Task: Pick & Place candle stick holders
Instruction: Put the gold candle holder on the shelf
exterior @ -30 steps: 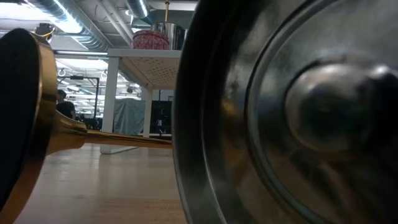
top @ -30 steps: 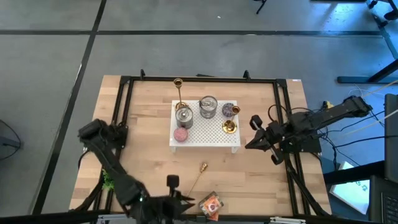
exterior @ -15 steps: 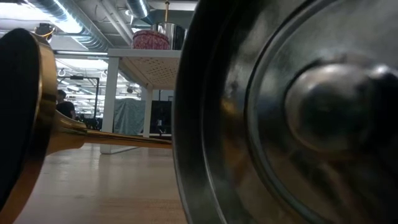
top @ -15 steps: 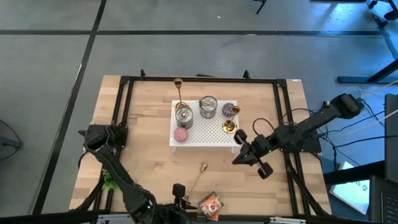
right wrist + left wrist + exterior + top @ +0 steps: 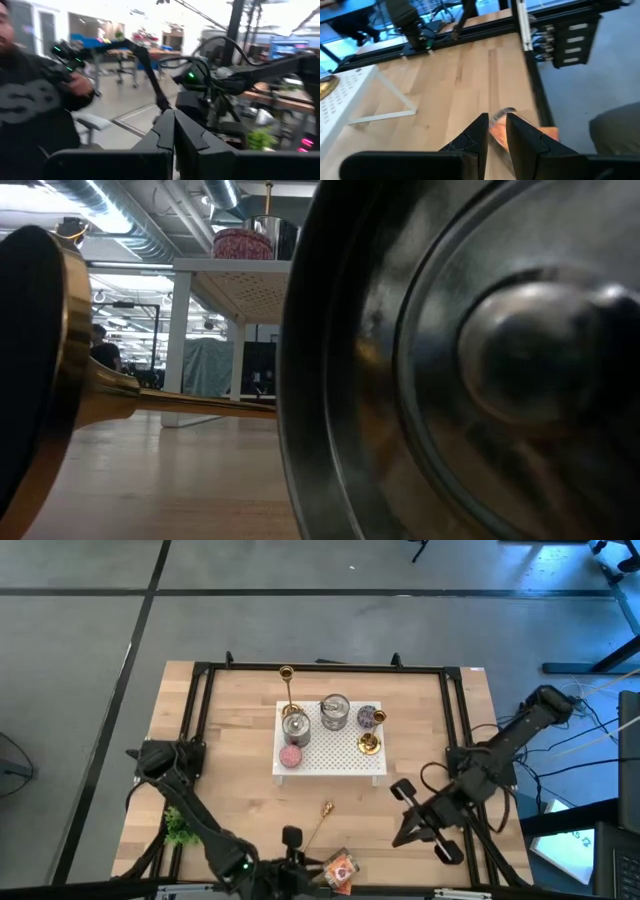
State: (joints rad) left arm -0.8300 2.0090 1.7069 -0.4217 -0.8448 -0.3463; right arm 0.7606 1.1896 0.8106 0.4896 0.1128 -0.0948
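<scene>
One gold candle stick holder [image 5: 317, 826] lies on its side on the wood near the table's near edge. In the low view its round base [image 5: 40, 370] stands on its rim. A tall holder [image 5: 287, 690] and a short one [image 5: 369, 743] stand upright on the white perforated stand [image 5: 340, 765]. My left gripper [image 5: 300, 858] [image 5: 496, 121] is in the air over the near edge, by the lying holder's base and an orange packet [image 5: 340, 868], with a narrow gap between its fingers. My right gripper [image 5: 400, 837] [image 5: 174, 115] is shut and empty in the air over the near right part. My left gripper points roughly level toward the table's right side, and the orange packet [image 5: 501, 131] shows in the gap past its fingertips. I cannot tell whether the fingers touch it.
Silver tins [image 5: 334, 712], a pink candle [image 5: 290, 755] and a purple candle [image 5: 372, 717] share the stand. A silver tin [image 5: 460, 360] fills the low view's right. Black frame rails [image 5: 452, 730] border the table. A person [image 5: 30, 100] stands in the room beyond.
My right gripper has swung from beside the stand's right end toward the table's near edge, turning as it went, and stays shut. My left gripper has crept a little toward the right along the near edge. The lying holder and the orange packet have not moved.
</scene>
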